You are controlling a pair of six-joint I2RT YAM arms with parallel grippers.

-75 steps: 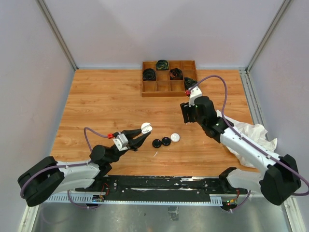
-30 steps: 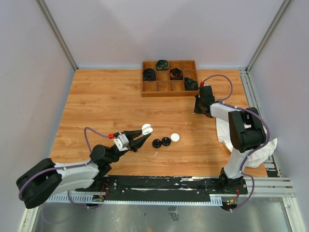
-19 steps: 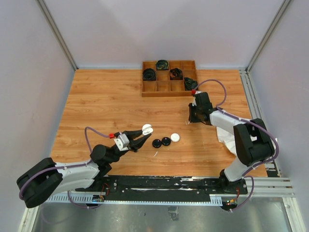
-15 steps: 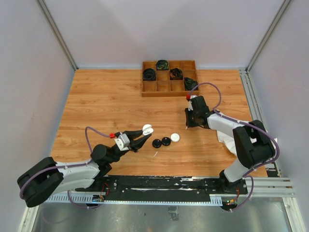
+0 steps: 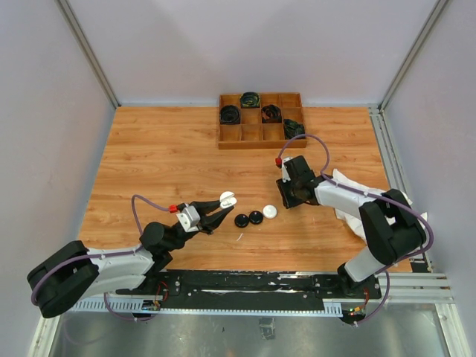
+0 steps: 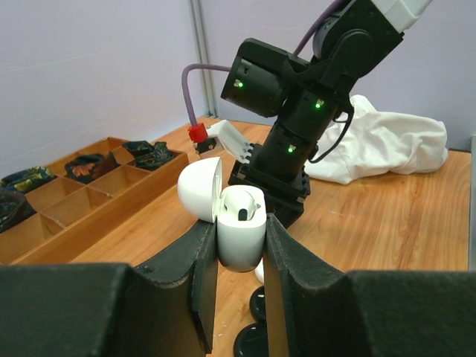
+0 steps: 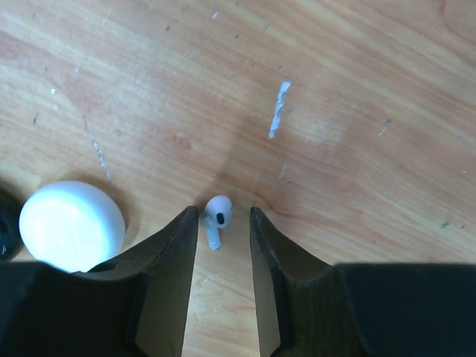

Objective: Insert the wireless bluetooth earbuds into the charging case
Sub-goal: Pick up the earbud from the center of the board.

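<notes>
Left gripper (image 6: 239,236): clamped on the body of the white charging case (image 5: 227,198), which is held upright above the table (image 5: 163,171) with its lid swung open. One white piece is seen seated in a well, probably an earbud, though detail is poor. Right gripper (image 7: 223,223): lowered close to the wood, fingers apart. A white earbud (image 7: 218,212) is lying between them on the table, a gap showing on either side. A white puck (image 7: 72,225) is noted just beside the gripper.
</notes>
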